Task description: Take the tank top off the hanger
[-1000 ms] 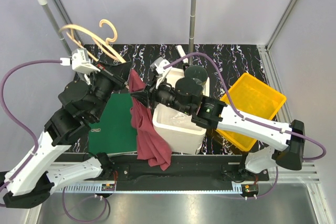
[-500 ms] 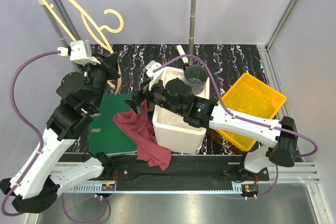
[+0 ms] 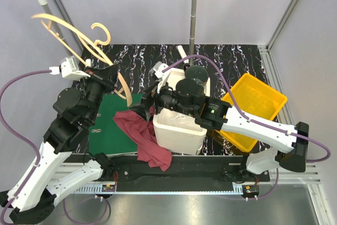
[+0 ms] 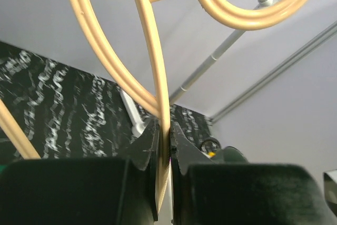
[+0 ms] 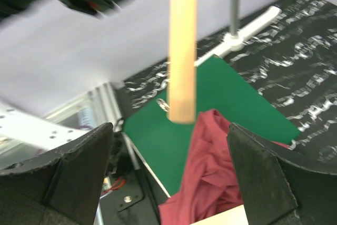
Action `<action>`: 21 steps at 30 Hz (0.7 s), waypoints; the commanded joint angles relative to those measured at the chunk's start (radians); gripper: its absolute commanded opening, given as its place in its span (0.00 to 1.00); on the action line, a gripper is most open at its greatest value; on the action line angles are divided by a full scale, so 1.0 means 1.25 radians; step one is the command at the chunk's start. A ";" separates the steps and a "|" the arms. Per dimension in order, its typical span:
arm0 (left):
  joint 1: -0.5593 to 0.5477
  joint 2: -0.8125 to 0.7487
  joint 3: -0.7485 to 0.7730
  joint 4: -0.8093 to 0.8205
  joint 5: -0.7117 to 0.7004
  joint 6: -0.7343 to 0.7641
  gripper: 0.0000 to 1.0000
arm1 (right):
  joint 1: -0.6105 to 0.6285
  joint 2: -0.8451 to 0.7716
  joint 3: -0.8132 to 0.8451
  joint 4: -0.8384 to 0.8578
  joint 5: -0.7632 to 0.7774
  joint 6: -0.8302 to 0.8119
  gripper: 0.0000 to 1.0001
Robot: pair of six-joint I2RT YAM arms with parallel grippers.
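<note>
Tank top (image 3: 142,135) lies crumpled on the table (image 3: 237,56), clear of the hanger (image 4: 150,51). Judged light, limp and non-fragile; pinch at a raised fold. Left end effector (image 4: 163,135) clamps the hanger; right end effector (image 5: 169,146) gapes empty.

Holds the left arm bent upward from its base at 7 o'clock, wrist angled toward 1 o'clock, left gripper (image 4: 163,133) pinched tight on the hanger (image 4: 149,35). Stretches the right arm from 4 o'clock across toward 9 o'clock, right gripper (image 5: 168,151) high, fingers spread wide apart.
</note>
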 commanded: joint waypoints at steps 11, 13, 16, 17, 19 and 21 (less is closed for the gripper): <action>0.004 -0.129 -0.143 0.131 0.191 -0.338 0.00 | 0.002 0.021 0.128 -0.061 -0.088 0.003 0.66; 0.004 -0.141 -0.149 0.135 0.218 -0.338 0.00 | 0.003 0.044 0.142 -0.077 -0.093 0.007 0.60; 0.004 -0.172 -0.169 0.139 0.239 -0.361 0.00 | 0.004 0.068 0.165 -0.081 -0.096 0.014 0.54; 0.004 -0.186 -0.176 0.150 0.244 -0.366 0.00 | 0.004 0.073 0.168 -0.080 -0.090 0.016 0.52; 0.003 -0.195 -0.188 0.151 0.250 -0.370 0.00 | 0.004 0.089 0.183 -0.081 -0.087 0.021 0.36; 0.004 -0.202 -0.185 0.136 0.246 -0.367 0.00 | 0.004 0.103 0.195 -0.081 -0.081 0.030 0.20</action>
